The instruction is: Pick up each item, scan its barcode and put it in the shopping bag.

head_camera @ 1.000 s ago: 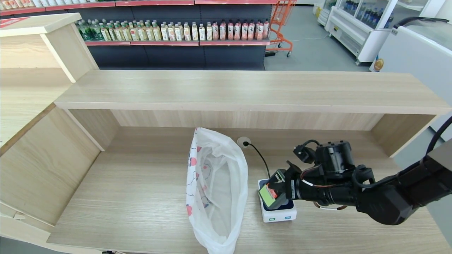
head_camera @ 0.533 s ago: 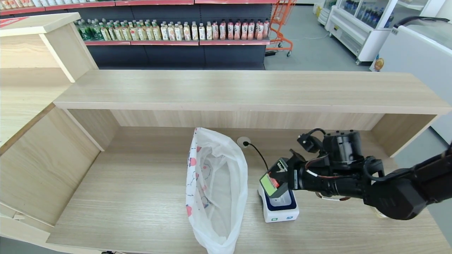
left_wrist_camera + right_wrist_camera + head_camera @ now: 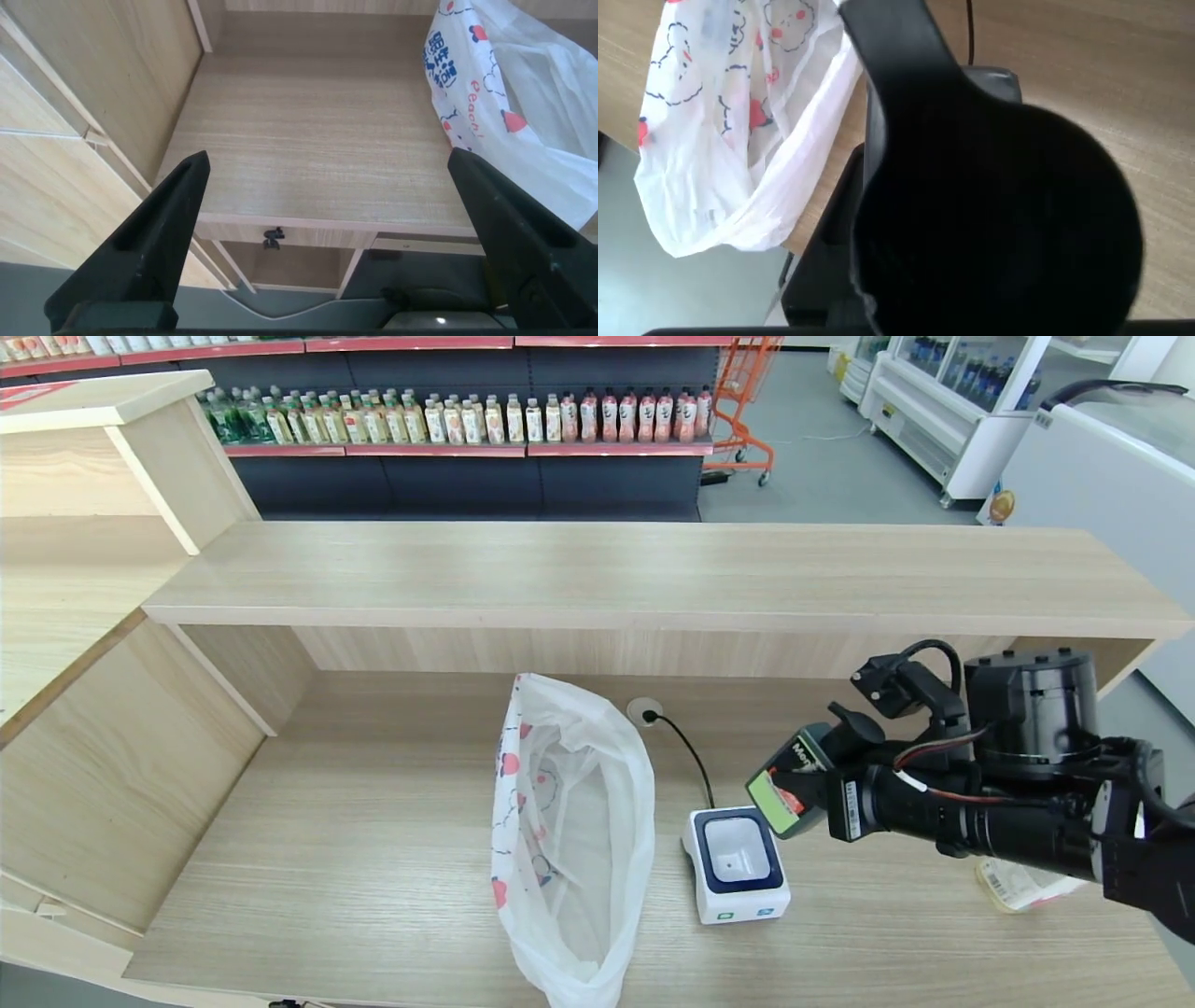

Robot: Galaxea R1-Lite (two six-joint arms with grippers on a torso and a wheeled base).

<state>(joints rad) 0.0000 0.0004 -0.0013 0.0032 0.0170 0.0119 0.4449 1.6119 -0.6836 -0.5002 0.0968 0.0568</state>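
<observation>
The right gripper (image 3: 799, 788) grips a green-faced packet (image 3: 773, 803) raised just right of the scanner (image 3: 738, 864), not yet in the shopping bag (image 3: 569, 840) beside it, another item (image 3: 1022, 887) waits farther right, and the left gripper (image 3: 327, 166) hangs spread and empty.

Print on the shopping bag (image 3: 467, 84): blue lettering and characters among red cartoon motifs, on its white side. On the packet (image 3: 784, 793), at 1 o'clock above the scanner (image 3: 738, 859): white lettering along its dark edge, partly hidden. On the bottle (image 3: 1013, 887), at 3 o'clock from the scanner: label print too small to read. Scanner front: two small coloured marks, illegible.
</observation>
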